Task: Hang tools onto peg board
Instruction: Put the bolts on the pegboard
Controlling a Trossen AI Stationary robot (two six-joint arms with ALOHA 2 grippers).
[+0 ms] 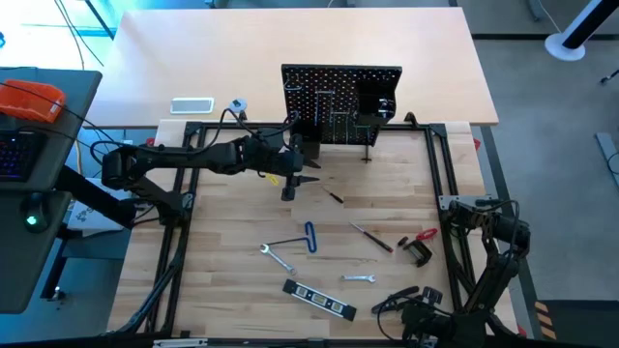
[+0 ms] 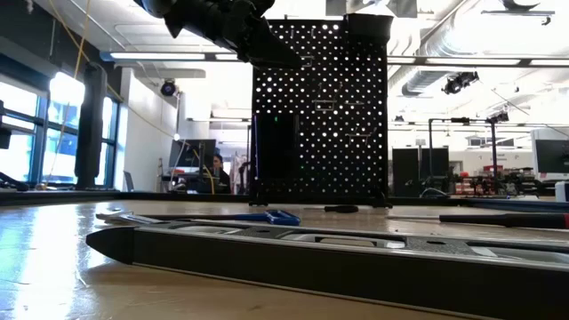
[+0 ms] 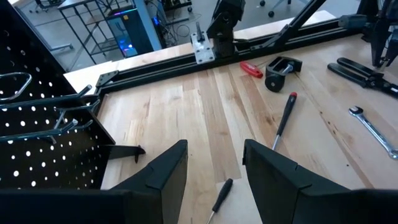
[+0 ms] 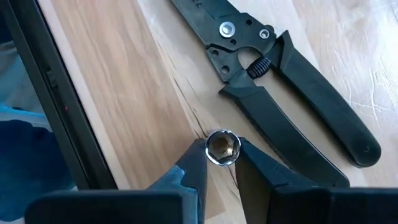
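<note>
Two gripper [image 4: 217,163] fingers apparently pinching socket [image 4: 222,147]

In the low view the level [image 2: 338,258] lies so close that it blurs, and the picture's right edge cuts its far end. Behind it the blue key [image 2: 267,216] and a screwdriver [image 2: 507,218] show only as thin strips above the level. The left arm [image 2: 222,22] is cut by the top edge. In the high view the right gripper [image 1: 423,319] is too small and dark to read. In the right wrist view the pliers [image 4: 280,81] run out past the top edge, and the socket [image 4: 222,147] between the fingers [image 4: 193,171] shows only its open end. The peg board [image 3: 37,137] is cut off in the left wrist view.
</note>
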